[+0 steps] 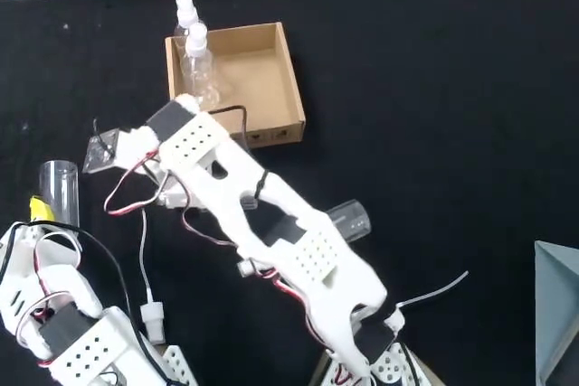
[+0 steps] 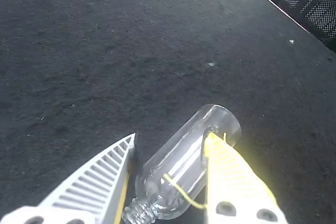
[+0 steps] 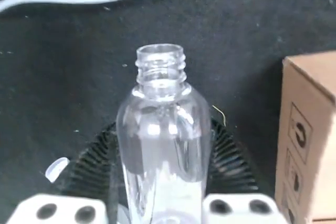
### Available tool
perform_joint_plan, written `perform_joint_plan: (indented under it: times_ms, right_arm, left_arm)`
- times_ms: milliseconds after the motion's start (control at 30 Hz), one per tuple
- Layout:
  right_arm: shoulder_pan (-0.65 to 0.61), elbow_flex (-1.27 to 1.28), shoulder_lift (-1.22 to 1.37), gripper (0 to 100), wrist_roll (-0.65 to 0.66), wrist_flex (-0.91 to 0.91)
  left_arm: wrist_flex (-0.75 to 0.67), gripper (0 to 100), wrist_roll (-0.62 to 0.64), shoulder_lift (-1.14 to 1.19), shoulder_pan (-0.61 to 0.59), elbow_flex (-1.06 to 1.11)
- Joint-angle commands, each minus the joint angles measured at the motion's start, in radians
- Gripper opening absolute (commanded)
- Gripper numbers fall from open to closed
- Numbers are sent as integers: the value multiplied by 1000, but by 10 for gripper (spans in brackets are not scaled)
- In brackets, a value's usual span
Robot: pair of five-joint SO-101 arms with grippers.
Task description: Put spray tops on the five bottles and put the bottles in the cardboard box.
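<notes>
Grips an uncapped bottle (image 3: 160, 129) between the closed right fingers (image 3: 89, 166), neck pointing away from the wrist, near a corner of the cardboard box (image 1: 294, 79) on the bench (image 1: 434, 88). A second bottle (image 2: 181, 166) lies by the left fingers (image 2: 231, 171), neck toward the wrist, well apart from the box. Beyond: two capped bottles (image 1: 197, 56) upright at the box's left side, a third bottle (image 1: 350, 220) lying under the right arm (image 1: 271, 214), a spray top (image 1: 153, 321) beside the left arm (image 1: 63, 314).

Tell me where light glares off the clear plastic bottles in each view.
Left wrist view: white streaks along the sideways clear bottle. Right wrist view: bright spots on the shoulder of the open-necked clear bottle. High view: glints on the white-capped bottles in the brown cardboard box.
</notes>
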Motion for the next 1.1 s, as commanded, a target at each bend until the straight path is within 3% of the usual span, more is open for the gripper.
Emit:
perform_joint_plan:
  times_ms: [0,267,500,933,1067]
  right_arm:
    - [44,-15,-16,75,5,25]
    - [32,85,12,81,9,-54]
    - [17,79,42,240,8,-31]
    - [17,79,42,240,8,-35]
    - [17,79,42,156,8,-37]
  left_arm:
    - [-2,192,11,-6,-1,-59]
    - [-2,192,11,-6,1,-59]
    - [-2,192,11,-6,1,-58]
    - [-3,192,9,-8,12,-51]
    - [-3,192,9,-8,12,-51]
